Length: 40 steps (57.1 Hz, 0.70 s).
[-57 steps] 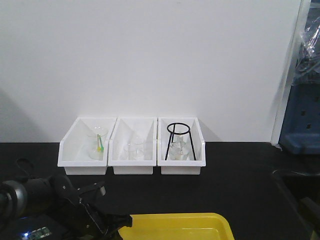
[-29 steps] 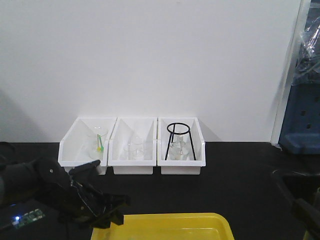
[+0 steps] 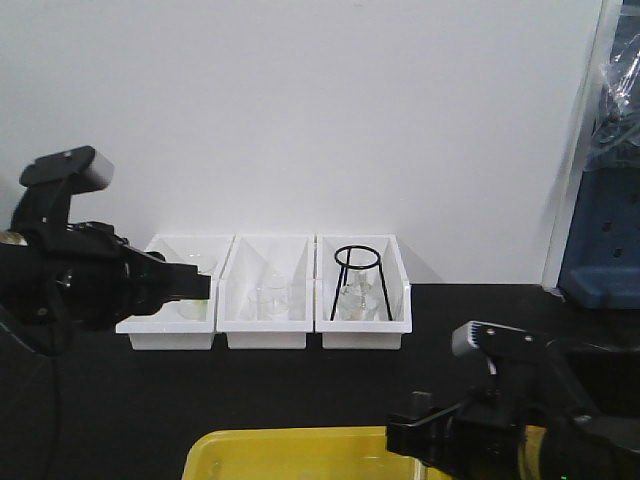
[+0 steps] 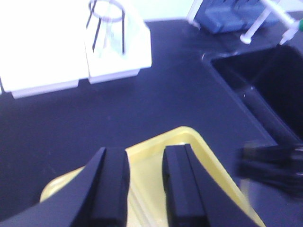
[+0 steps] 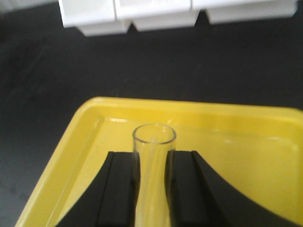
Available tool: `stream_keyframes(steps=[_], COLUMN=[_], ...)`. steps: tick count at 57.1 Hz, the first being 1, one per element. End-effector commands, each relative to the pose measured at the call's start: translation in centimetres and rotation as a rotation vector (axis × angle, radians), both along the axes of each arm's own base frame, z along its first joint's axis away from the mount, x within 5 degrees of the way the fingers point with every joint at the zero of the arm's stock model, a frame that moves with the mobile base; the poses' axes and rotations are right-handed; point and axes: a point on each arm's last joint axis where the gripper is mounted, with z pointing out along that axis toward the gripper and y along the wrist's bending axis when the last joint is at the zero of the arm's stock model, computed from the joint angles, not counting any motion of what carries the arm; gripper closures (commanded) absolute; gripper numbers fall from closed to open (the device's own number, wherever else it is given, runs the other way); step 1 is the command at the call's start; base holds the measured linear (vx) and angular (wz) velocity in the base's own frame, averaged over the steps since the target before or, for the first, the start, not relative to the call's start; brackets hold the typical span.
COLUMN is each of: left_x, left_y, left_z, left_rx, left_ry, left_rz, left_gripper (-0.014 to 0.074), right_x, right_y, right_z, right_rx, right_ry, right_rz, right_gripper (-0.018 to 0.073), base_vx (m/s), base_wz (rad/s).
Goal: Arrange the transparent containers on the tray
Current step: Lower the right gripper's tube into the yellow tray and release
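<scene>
My right gripper (image 5: 152, 163) is shut on a slim transparent container (image 5: 154, 139), a clear glass tube with an open round mouth, held over the yellow tray (image 5: 227, 142). In the front view the right gripper (image 3: 412, 440) hangs at the tray's (image 3: 290, 448) right part; the tube can be made out there. My left gripper (image 4: 144, 163) is open and holds nothing above the tray's (image 4: 189, 142) corner. In the front view the left gripper (image 3: 190, 283) is raised in front of the left bin. More transparent containers stand in the middle bin (image 3: 268, 298) and the right bin (image 3: 353, 302).
Three white bins (image 3: 265, 335) line the back wall. A black ring stand (image 3: 356, 265) stands in the right bin (image 4: 118, 71). A sink recess (image 4: 270, 90) lies to the right of the tray. Blue equipment (image 3: 605, 250) stands at the far right.
The left arm has risen from low beside the tray to in front of the left bin. The right arm has come into view at the lower right, by the tray.
</scene>
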Motion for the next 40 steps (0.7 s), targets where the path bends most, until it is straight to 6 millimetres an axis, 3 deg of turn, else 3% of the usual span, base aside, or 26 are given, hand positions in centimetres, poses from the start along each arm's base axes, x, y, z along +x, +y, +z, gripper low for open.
stream_keyframes(steps=[1,11,27,40], left_x=[-1.4,-2.1,-2.1,-2.1], left_y=[0.6,0.9,0.9,0.8], left_z=[3.0,3.5,3.5,3.4], left_rx=[-0.031,-0.003,-0.029,-0.034], left_ry=[-0.133,-0.149,-0.129,-0.117], left_rz=[0.028,0.024,0.038,0.038], left_gripper=[0.0263,0.0263,0.0263,0.0263], right_x=[1.8,3.9,5.4,6.2], right_y=[1.0,1.7,1.2,0.4], right_z=[0.7,-0.4,-3.6,-4.8], right_rx=[0.029,-0.003,-0.092,-0.158], right_ry=[0.013,0.043,0.079,0.066], right_rz=[0.030,0.023,-0.063,-0.152], right_gripper=[0.0571,0.0571,0.0571,0.0568], base_vx=[0.00,0.00,0.00,0.00], base_wz=[0.00,0.00,0.00,0.00])
